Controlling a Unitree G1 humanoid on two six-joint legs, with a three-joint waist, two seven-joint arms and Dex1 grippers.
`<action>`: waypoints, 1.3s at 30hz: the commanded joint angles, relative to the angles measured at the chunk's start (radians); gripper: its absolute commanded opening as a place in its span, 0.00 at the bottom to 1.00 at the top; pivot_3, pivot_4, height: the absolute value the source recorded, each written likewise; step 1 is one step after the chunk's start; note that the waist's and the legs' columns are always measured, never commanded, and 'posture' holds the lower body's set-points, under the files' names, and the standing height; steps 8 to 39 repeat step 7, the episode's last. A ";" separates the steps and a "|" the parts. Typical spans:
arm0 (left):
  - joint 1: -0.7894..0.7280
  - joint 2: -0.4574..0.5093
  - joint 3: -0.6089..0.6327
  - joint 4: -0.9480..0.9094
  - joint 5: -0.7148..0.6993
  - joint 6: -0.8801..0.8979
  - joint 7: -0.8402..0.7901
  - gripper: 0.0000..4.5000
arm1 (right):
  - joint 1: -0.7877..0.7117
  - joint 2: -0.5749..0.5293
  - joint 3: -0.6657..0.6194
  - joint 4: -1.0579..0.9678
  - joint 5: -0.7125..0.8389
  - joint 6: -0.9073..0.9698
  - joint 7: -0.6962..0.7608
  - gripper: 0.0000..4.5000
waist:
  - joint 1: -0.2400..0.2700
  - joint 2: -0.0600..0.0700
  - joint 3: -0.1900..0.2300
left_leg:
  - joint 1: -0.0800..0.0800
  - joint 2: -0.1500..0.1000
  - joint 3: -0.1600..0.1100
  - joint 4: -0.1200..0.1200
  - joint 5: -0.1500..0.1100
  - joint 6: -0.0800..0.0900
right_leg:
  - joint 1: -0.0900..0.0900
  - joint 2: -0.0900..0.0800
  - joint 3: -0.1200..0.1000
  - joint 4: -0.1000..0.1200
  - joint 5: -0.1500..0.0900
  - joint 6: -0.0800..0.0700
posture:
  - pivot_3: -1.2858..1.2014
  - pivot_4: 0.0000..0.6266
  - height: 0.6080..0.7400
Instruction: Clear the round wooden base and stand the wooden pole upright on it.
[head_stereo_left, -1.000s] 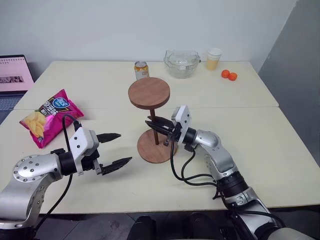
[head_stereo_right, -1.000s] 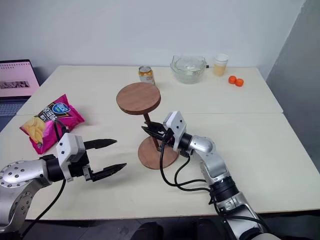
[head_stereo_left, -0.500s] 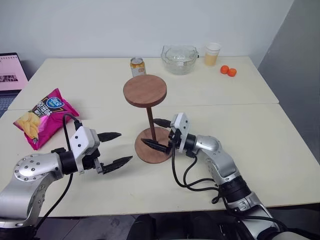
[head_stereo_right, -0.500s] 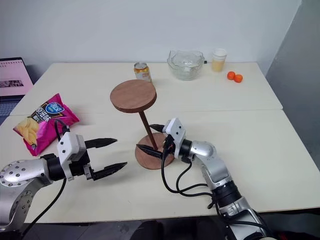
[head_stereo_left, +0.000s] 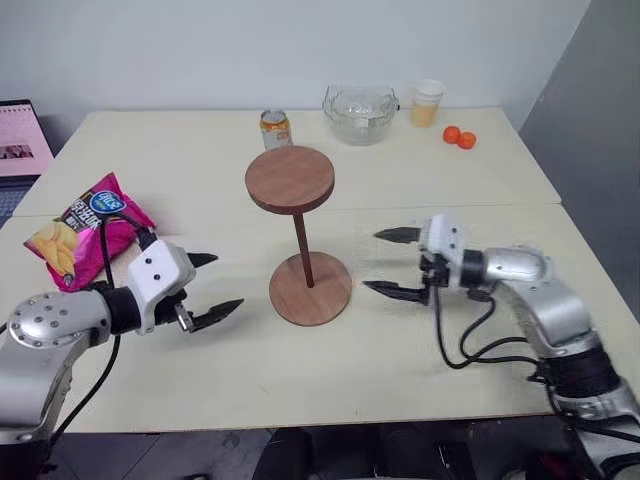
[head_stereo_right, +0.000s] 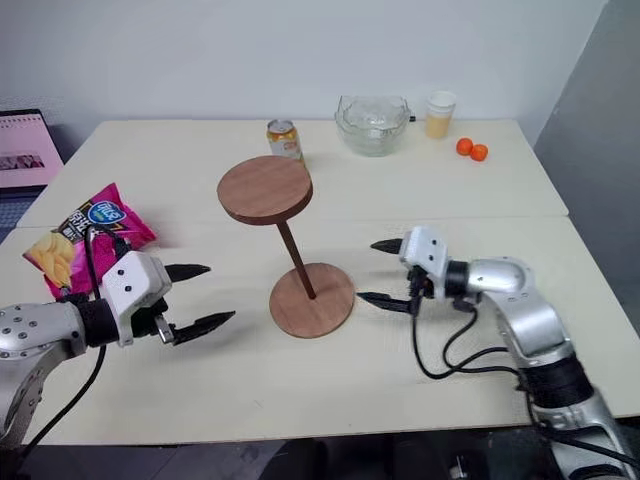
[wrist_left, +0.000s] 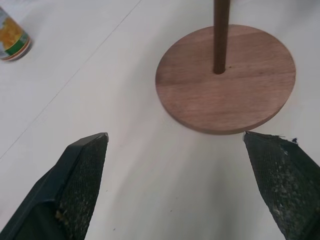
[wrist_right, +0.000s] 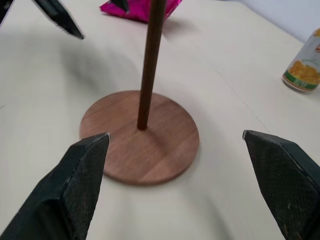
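Pole standing on the base, both grippers wide open and empty.
The wooden pole (head_stereo_left: 302, 247) stands in the round wooden base (head_stereo_left: 310, 288) at the table's (head_stereo_left: 480, 190) centre, leaning slightly. In the wrist views its disc top is cut off. The right gripper (head_stereo_left: 391, 262) is near at 3 o'clock, the left gripper (head_stereo_left: 209, 286) at 9 o'clock, neither touching.

Laptop (head_stereo_left: 18, 140) at 9 o'clock cut off by frame edge; screen content too small to be read. Wooden pole (wrist_right: 150, 60) cropped at top in both wrist views. Can (wrist_left: 11, 35) partly cut off; label unreadable.
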 joint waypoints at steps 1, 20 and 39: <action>-0.001 0.033 0.080 0.000 -0.018 0.010 -0.014 1.00 | 0.056 -0.133 -0.116 -0.093 0.089 0.013 0.116 0.99 | 0.004 -0.001 0.001 | 0.000 0.000 0.000 0.000 0.000 0.000 | 0.000 0.000 0.000 0.000 0.000 0.000 | 0.52 0.24 1.00; 0.038 0.049 0.143 0.015 -0.056 0.033 -0.068 1.00 | 0.119 -0.181 -0.180 -0.134 0.146 0.060 0.102 0.99 | 0.002 -0.001 0.001 | 0.000 0.000 0.000 0.000 0.000 0.000 | 0.000 0.000 0.000 0.000 0.000 0.000 | 0.52 0.24 1.00; 0.038 0.049 0.143 0.015 -0.056 0.033 -0.068 1.00 | 0.119 -0.181 -0.180 -0.134 0.146 0.060 0.102 0.99 | 0.002 -0.001 0.001 | 0.000 0.000 0.000 0.000 0.000 0.000 | 0.000 0.000 0.000 0.000 0.000 0.000 | 0.52 0.24 1.00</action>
